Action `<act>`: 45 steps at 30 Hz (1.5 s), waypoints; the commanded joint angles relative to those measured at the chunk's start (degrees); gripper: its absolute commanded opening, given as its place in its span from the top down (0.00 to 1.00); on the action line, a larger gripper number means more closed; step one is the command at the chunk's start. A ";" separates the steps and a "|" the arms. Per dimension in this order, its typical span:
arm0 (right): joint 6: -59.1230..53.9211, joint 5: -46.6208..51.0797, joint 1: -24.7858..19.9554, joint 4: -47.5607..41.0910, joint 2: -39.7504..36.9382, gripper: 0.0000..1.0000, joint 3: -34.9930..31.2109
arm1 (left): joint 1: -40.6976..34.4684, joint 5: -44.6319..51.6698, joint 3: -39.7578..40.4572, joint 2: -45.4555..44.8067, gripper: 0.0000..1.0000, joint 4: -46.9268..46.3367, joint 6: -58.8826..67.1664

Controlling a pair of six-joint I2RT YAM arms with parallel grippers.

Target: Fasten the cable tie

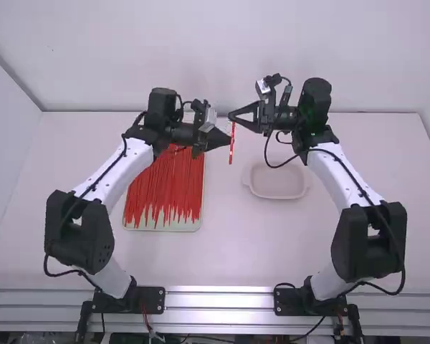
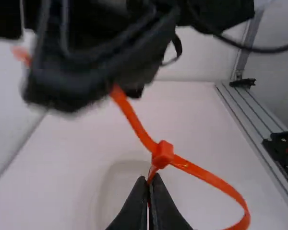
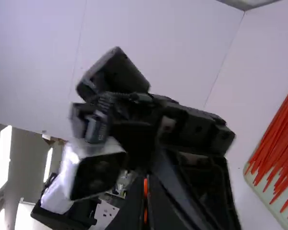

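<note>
An orange cable tie (image 1: 232,142) hangs in the air between my two grippers, above the table's middle. Its tail is threaded through the head (image 2: 162,153), leaving a loop (image 2: 216,184) to one side. My left gripper (image 2: 149,184) is shut on the tie just below the head. My right gripper (image 1: 233,118) faces it from the other side and is shut on the strap's end (image 3: 145,189); it looms as a dark blurred mass (image 2: 91,62) in the left wrist view.
A tray of several orange cable ties (image 1: 166,188) lies on the table under the left arm. A shallow white dish (image 1: 278,181) sits right of the middle, under the right arm. An aluminium rail (image 1: 215,295) runs along the near edge.
</note>
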 commanded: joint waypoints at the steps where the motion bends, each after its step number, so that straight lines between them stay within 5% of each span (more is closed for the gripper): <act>1: 0.48 -0.39 0.00 1.62 -1.53 1.00 1.66 | -0.11 -3.41 -4.79 1.36 0.98 -1.40 0.15; 25: 7.34 -0.42 -1.18 11.43 -1.53 1.00 1.66 | -0.09 1.57 -15.06 1.36 0.98 3.15 -9.68; 38: 6.86 -2.58 -2.75 11.39 -1.53 0.51 1.66 | 0.20 4.85 -15.06 -0.55 0.98 35.87 -36.37; 40: 5.99 -2.89 -2.73 11.34 -1.53 0.39 1.66 | 1.18 4.85 -15.06 -1.68 0.98 42.71 -42.32; 41: 5.77 -3.04 -2.69 11.39 -1.53 0.26 1.66 | 1.49 4.85 -15.06 -1.99 0.98 44.72 -44.04; 42: 5.79 -3.32 -2.69 11.37 -1.53 0.01 1.66 | 1.95 5.09 -15.06 -2.29 0.98 47.58 -46.23; 45: 5.70 -3.89 -2.67 11.39 -1.53 0.01 1.66 | 3.48 7.76 -15.06 -2.71 0.98 56.04 -52.54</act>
